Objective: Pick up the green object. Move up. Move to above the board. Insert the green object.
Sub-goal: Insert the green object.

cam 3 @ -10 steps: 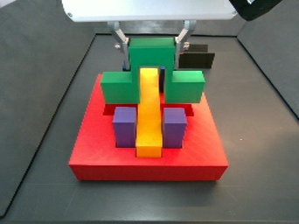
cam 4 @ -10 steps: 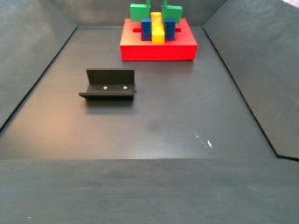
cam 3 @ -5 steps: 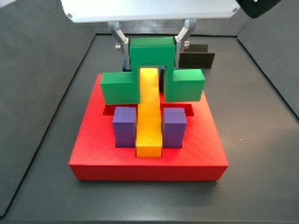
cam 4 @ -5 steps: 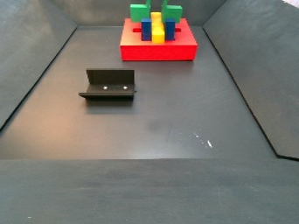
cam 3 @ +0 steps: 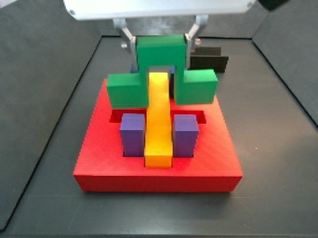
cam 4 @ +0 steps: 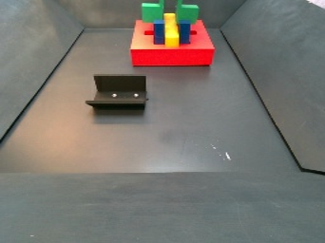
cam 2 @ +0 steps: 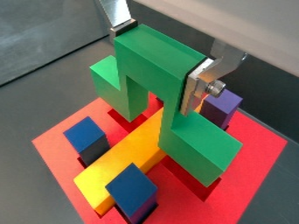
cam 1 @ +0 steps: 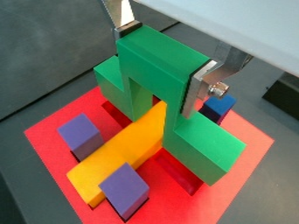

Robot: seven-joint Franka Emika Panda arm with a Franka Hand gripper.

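The green object point(cam 1: 163, 83) is an arch-shaped piece. It is over the middle of the yellow bar point(cam 1: 122, 153) on the red board point(cam 1: 49, 147), with its two wings up above the board's surface. My gripper point(cam 1: 162, 59) is shut on its taller middle block, one silver finger on each side; both wrist views show this, and the gripper appears again in a wrist view point(cam 2: 160, 57). A side view shows the gripper point(cam 3: 162, 46), the green object point(cam 3: 162, 58), the bar point(cam 3: 158, 116) and the board point(cam 3: 155, 177). In a side view the green object point(cam 4: 152, 11) is far off above the board point(cam 4: 172, 55).
Purple cubes point(cam 3: 133, 130) flank the yellow bar on the board. Blue cubes point(cam 2: 84, 136) show in a wrist view. A small black block point(cam 3: 214, 61) lies behind the board. The fixture point(cam 4: 117, 92) stands on the dark floor, apart from the board. Dark walls enclose the floor.
In a side view the green object and gripper sit very slightly higher than a second ago. The board, bar and cubes have not moved.
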